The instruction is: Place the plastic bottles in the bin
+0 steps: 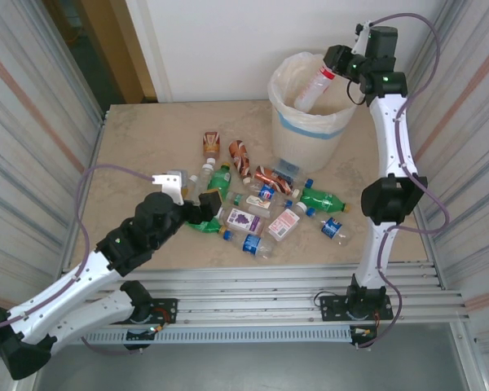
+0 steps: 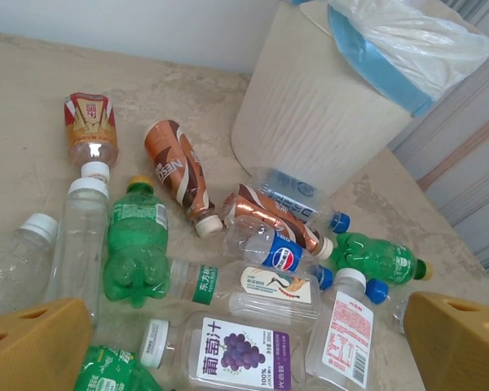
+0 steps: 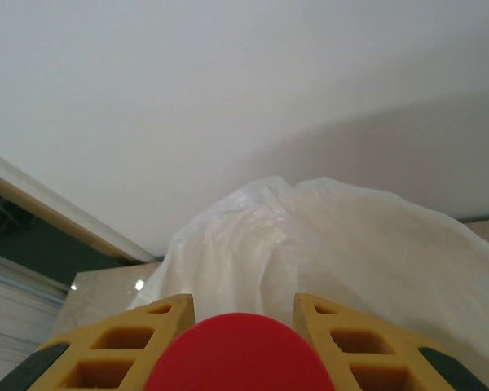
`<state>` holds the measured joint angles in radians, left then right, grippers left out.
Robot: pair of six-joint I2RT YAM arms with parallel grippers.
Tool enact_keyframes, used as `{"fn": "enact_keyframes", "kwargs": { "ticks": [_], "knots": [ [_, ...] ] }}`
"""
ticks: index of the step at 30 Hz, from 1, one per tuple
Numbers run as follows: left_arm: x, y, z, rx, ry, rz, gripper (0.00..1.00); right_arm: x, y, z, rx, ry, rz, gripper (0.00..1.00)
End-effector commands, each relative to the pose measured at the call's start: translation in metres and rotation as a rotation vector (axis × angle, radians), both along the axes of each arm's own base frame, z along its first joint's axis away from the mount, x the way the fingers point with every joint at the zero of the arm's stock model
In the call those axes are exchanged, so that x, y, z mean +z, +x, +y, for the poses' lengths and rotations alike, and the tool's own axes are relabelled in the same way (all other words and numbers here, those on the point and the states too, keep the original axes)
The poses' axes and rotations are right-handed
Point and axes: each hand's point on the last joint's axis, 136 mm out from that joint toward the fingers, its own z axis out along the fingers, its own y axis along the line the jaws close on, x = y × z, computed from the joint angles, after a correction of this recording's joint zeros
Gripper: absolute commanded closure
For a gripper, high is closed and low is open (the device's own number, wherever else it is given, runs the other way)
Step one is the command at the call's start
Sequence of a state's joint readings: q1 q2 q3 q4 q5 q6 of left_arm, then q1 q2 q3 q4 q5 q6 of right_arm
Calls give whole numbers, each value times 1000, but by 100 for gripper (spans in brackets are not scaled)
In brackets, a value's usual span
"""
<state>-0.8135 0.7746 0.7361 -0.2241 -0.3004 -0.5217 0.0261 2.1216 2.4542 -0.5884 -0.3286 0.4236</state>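
The left gripper (image 1: 200,199) hangs with its jaws spread wide and nothing between them. The plastic bottles (image 1: 265,199) lie crowded just beneath and ahead of it on the table (image 1: 138,147). We judge the crowding to be the trouble here. The green bottle (image 2: 134,244), ahead and to the left of the jaws, and the grape-label bottle (image 2: 228,358) between them each touch neighbours. A closing pinch could catch two at once, or squeeze a round one out sideways.

Over to the right, the right gripper (image 1: 336,61) is clamped on the cap end of a red-capped bottle (image 1: 314,85), which slants down from it into the mouth of the bin (image 1: 306,151). The loose liner (image 3: 326,244) bunches just below those fingers, and we think a dropped bottle could snag on it or slide off the rim.

The bottles are small, some clear, some green or coppery, most lying on their sides. The bin is tall, white and blue-banded
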Motion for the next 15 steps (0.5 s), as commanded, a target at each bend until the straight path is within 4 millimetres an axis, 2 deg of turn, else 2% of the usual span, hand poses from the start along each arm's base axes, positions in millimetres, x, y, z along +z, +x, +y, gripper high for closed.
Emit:
{"fn": "enact_keyframes", "kwargs": {
  "ticks": [1, 7, 15],
  "knots": [
    [-7, 1, 11, 52, 8, 22, 1, -8, 4, 5, 10, -77, -2, 82],
    [-15, 0, 17, 74, 18, 53, 1, -20, 6, 10, 17, -100, 22, 63],
    [-28, -5, 29, 122, 31, 120, 1, -14, 3, 10, 8, -115, 11, 38]
  ]
}}
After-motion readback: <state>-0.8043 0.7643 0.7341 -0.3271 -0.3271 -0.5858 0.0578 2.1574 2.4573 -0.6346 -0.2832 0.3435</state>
